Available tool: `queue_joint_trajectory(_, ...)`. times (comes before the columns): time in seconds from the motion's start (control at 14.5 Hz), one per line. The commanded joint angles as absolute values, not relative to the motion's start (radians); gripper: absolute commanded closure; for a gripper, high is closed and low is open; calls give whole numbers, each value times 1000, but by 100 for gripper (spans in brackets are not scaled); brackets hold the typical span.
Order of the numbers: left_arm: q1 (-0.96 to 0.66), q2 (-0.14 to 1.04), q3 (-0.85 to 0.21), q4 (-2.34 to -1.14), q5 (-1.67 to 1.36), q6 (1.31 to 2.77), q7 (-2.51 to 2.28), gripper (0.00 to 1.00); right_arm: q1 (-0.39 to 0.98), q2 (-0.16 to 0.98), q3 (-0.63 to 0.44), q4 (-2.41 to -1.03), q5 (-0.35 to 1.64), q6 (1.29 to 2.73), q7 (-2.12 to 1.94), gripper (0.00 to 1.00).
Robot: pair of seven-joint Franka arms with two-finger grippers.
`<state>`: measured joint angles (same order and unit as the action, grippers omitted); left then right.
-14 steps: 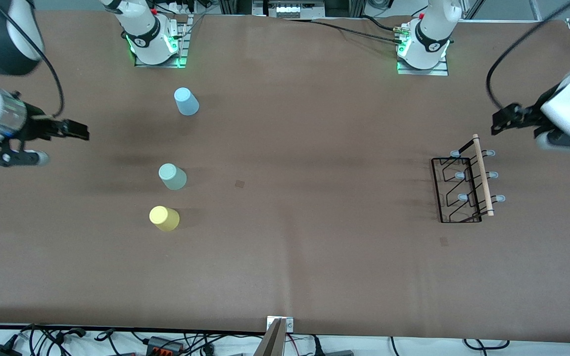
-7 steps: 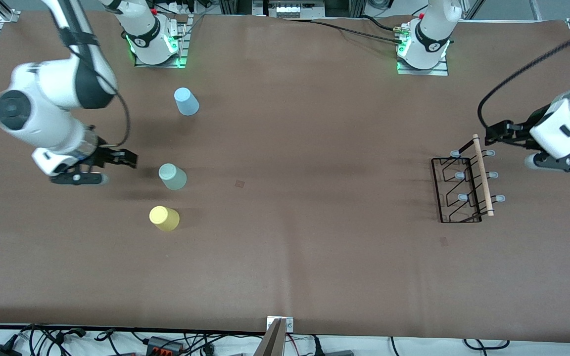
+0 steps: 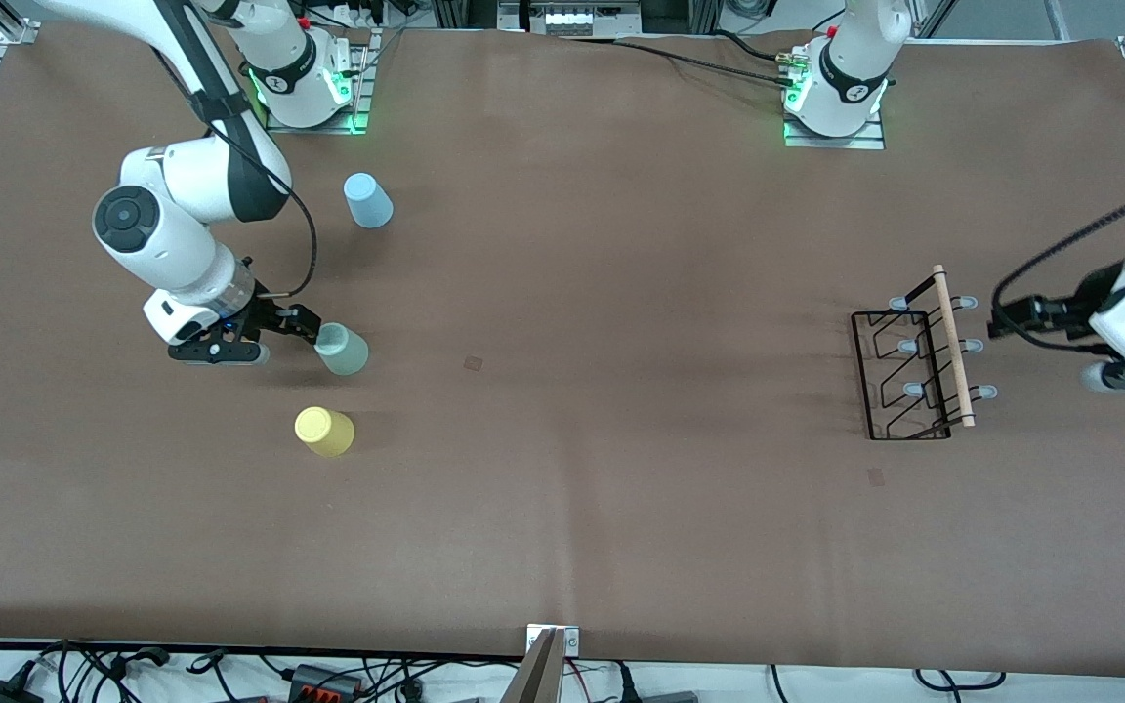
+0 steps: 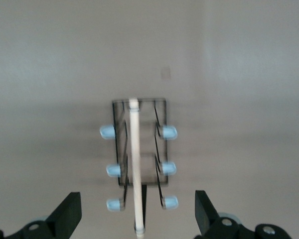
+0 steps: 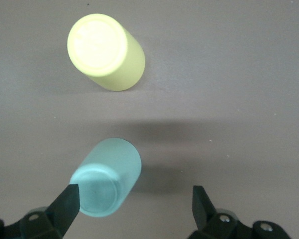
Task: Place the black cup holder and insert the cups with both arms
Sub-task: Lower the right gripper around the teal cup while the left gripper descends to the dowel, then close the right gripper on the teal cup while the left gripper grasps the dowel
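Observation:
The black cup holder [image 3: 914,366] stands on the table at the left arm's end, its wooden rod handle [image 3: 951,344] on top. My left gripper [image 3: 1004,319] is open beside it, apart from it; in the left wrist view the holder [image 4: 138,154] lies ahead of the open gripper [image 4: 138,214], with the rod in line with the gap. The pale green cup [image 3: 341,349], yellow cup [image 3: 324,431] and light blue cup [image 3: 367,200] stand toward the right arm's end. My right gripper [image 3: 304,325] is open at the pale green cup [image 5: 107,181], which sits close to one finger [image 5: 67,204]. The yellow cup [image 5: 105,51] stands apart.
The brown table mat [image 3: 572,439] is bare between the cups and the holder. The arm bases [image 3: 304,83] [image 3: 836,93] stand along the table edge farthest from the front camera. Cables lie off the near edge.
My right arm swung in from the table's end and its gripper came up to the pale green cup. My left gripper moved in beside the holder's handle. Cups and holder stayed put.

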<state>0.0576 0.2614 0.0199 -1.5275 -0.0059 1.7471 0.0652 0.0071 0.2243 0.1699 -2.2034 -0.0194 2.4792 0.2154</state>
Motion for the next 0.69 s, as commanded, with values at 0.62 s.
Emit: queue_joint_trajectory(0.62,69,117,9,-2059,3,2295,115,0,75,344,176,-2169,-15,2533,284,0)
